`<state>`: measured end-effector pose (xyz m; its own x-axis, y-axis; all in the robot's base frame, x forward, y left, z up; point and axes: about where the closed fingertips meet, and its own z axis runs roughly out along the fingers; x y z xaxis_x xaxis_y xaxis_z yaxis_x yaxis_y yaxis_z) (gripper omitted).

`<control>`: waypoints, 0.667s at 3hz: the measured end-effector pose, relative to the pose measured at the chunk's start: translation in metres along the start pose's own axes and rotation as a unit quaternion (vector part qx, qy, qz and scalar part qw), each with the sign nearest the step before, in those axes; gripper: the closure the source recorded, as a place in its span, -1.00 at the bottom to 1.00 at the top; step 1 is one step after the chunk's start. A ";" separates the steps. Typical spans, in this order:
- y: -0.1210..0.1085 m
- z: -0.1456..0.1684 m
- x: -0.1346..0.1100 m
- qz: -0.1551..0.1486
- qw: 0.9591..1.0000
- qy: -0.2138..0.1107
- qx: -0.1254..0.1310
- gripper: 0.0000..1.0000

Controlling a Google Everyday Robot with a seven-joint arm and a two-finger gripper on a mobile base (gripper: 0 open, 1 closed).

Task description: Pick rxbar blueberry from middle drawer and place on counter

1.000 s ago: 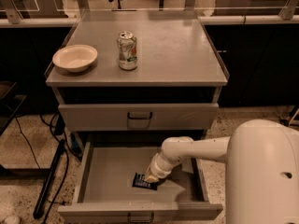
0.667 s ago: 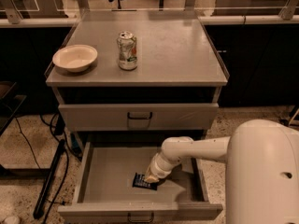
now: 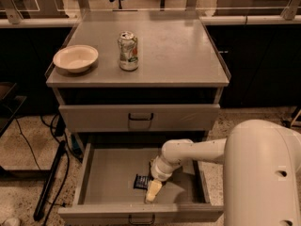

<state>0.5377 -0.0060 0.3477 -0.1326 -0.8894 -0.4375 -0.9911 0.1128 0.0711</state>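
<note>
The middle drawer [image 3: 110, 173] stands pulled out, and the only loose thing I see in it is the rxbar blueberry [image 3: 140, 181], lying flat on the drawer's grey floor near its front wall, about midway along its width. My gripper [image 3: 153, 190] is down inside the same drawer, at the bar's right end and close to the front wall. It is open, not gripping the bar. My pale arm [image 3: 193, 152] reaches in over the drawer's right side. The part of the bar that shows suggests its long axis runs roughly along the drawer's front, its right end hidden behind my gripper. Straight above the open drawer the upper drawer [image 3: 141, 117] is shut. Above that is the counter [image 3: 178, 46], carrying a shallow cream bowl [image 3: 75, 58] over the drawer's left side, with nothing visible in it, and an upright silver can [image 3: 128, 51] nearer its middle. Left of the drawer are a speckled floor [image 3: 28, 173] and a leaning dark pole [image 3: 49, 185].
</note>
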 end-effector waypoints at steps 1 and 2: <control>0.001 0.007 0.004 0.003 1.000 0.004 -0.006 -1.00; 0.002 0.014 0.009 0.007 1.000 0.008 -0.011 -1.00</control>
<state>0.5349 -0.0072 0.3315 -0.1465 -0.8946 -0.4222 -0.9885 0.1158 0.0976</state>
